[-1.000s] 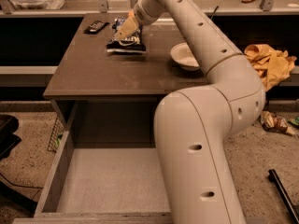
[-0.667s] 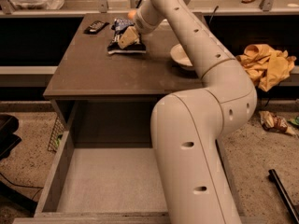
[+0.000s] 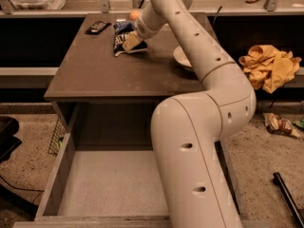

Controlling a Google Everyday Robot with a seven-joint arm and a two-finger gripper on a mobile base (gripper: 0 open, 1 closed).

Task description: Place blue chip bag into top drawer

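still where it lay flat a second ago, the blue chip bag (image 3: pixel 119 31) lies crumpled under the gripper (image 3: pixel 129 42), fingers closing on it over the cabinet top's (image 3: pixel 104 75) far side. the top drawer (image 3: pixel 109 184) gapes open well below. slick foil, held by one edge, could slip and land short.

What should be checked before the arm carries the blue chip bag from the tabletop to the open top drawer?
1. top drawer pulled open: ok.
2. Visible drawer floor bare: ok.
3. end effector at the blue chip bag, toward the back of the tabletop: ok.
4. Bag firmly gripped: cannot tell.
5. black packet apart from the bag: ok.
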